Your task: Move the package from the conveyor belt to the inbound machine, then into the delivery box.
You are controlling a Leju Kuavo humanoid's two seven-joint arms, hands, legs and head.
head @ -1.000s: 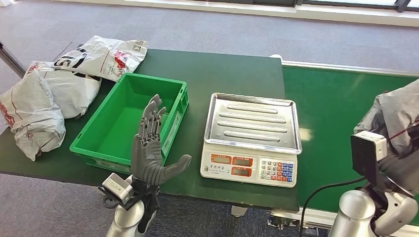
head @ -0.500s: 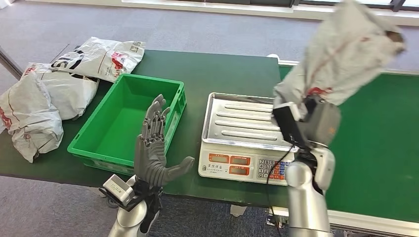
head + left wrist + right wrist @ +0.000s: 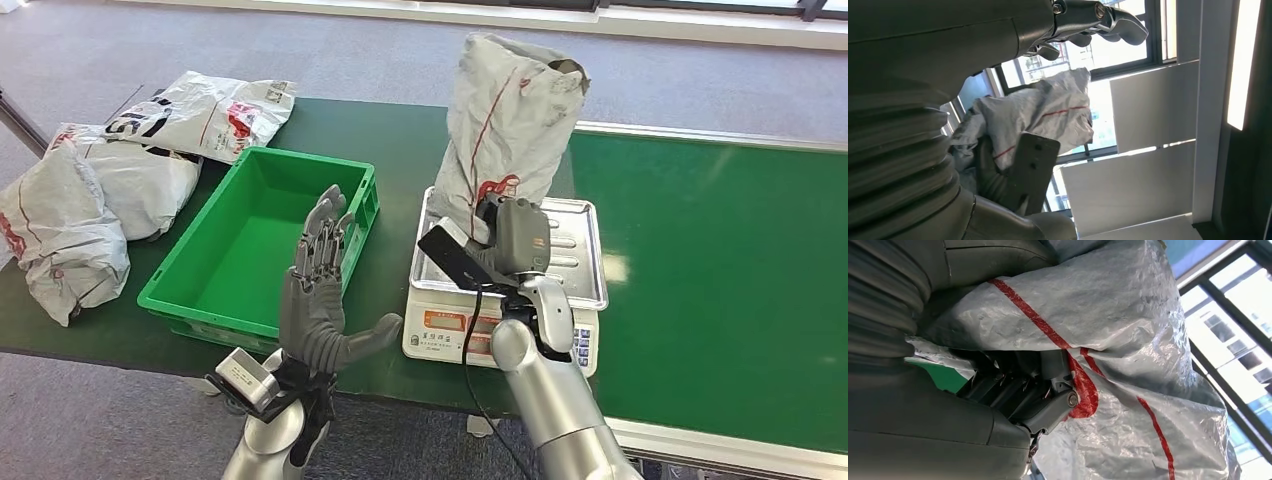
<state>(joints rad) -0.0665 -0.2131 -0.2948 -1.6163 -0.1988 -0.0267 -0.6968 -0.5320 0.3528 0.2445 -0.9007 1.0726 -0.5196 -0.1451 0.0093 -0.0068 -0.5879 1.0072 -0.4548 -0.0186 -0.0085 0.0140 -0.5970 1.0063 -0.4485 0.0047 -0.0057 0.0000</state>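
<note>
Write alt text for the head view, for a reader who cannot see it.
The right robot hand holds a grey package upright above the steel pan of a scale on a green table. The left robot hand is raised, open, before an empty green bin; more packages lie beyond.

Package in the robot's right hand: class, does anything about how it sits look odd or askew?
Yes. The grey package stands on end above the scale, gripped at its lower end by the right hand, crumpled rather than lying flat on the tray.

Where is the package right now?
In the head view, the package stands upright, held by the right hand above the scale, right of the green bin.
</note>
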